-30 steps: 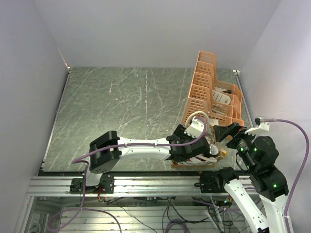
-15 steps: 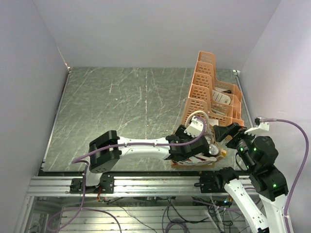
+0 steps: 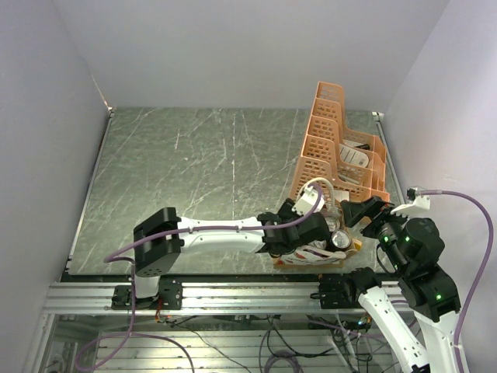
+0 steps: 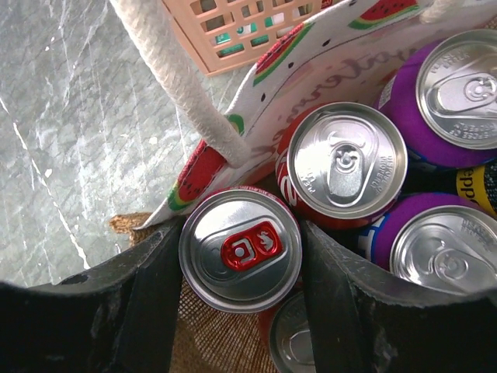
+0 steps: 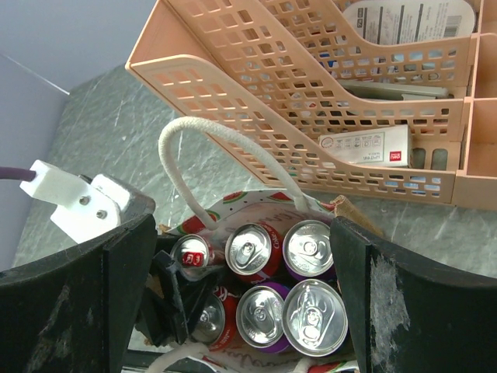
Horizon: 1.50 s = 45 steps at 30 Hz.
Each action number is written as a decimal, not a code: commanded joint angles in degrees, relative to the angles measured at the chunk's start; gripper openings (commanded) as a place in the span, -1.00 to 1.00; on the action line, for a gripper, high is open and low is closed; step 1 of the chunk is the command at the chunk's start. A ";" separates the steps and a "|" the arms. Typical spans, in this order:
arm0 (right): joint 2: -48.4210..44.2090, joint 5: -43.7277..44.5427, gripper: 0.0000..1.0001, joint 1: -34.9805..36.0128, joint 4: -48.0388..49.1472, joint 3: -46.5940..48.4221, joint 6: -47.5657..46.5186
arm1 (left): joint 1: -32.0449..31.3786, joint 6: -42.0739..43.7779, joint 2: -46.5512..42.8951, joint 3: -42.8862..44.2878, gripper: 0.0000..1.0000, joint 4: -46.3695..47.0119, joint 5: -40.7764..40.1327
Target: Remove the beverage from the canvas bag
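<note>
Stone-look slab, the grey table is glossy with pale veins. At three o'clock on it stands the orange plastic rack, tiered and latticed. Touching its front at five o'clock is the canvas bag, with whitish watermelon-print walls, a coarse burlap floor and thick white rope handles. Inside stand round aluminium cans. The left claw is clamped on the beverage can with a red tab, at the bag's nine o'clock side. The other cans are red, purple and black. The right claw hangs above, fingers wide apart. A second ago the left elbow sat further right. The right arm has not moved.
</note>
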 commanded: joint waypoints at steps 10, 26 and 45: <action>-0.03 0.08 0.86 -1.03 1.03 -0.51 0.49 | -0.12 2.73 -10.14 1.00 -0.86 2.44 4.97; -0.18 -0.52 0.86 -1.55 1.15 -0.54 0.25 | -0.04 3.31 -17.42 8.05 -0.86 -2.71 10.72; -0.18 -1.13 0.85 -1.98 1.26 -0.72 -0.04 | 9.18 0.59 -35.16 4.65 -0.86 -8.14 13.93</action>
